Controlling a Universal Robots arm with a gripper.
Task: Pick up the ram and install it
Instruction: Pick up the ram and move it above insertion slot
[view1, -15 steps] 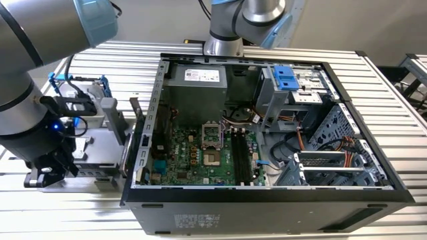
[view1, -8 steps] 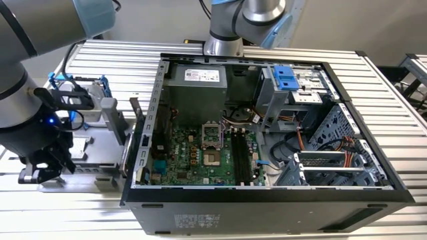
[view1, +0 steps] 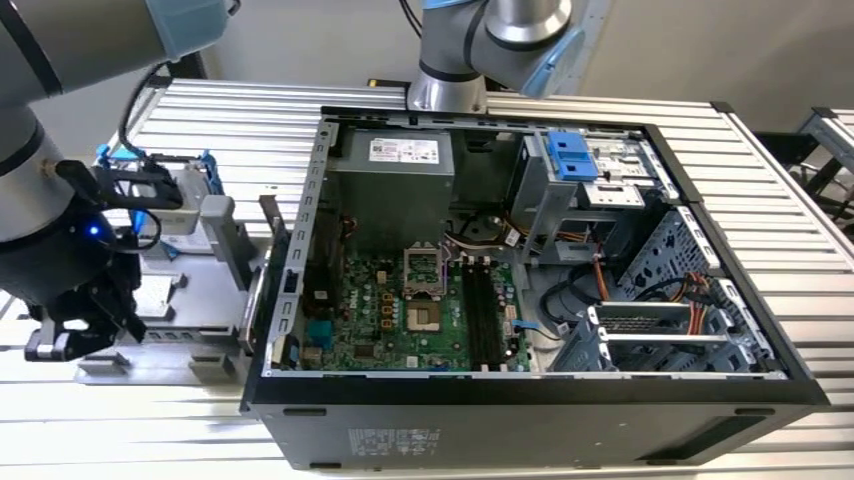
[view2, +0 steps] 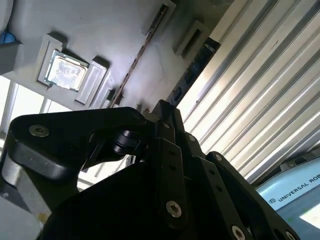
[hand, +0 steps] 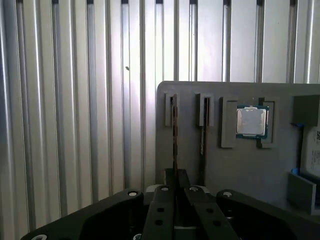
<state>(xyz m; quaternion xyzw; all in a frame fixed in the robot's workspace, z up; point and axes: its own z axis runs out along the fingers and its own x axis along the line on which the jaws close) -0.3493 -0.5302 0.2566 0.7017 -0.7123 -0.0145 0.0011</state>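
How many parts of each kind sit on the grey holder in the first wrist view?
On the grey holder:
ram stick, standing on edge in a slot: 1
processor chip: 1
Total: 2

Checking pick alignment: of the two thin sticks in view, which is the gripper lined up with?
The ram farther from the silver chip; it points straight at the gripper, the other stick sits offset.
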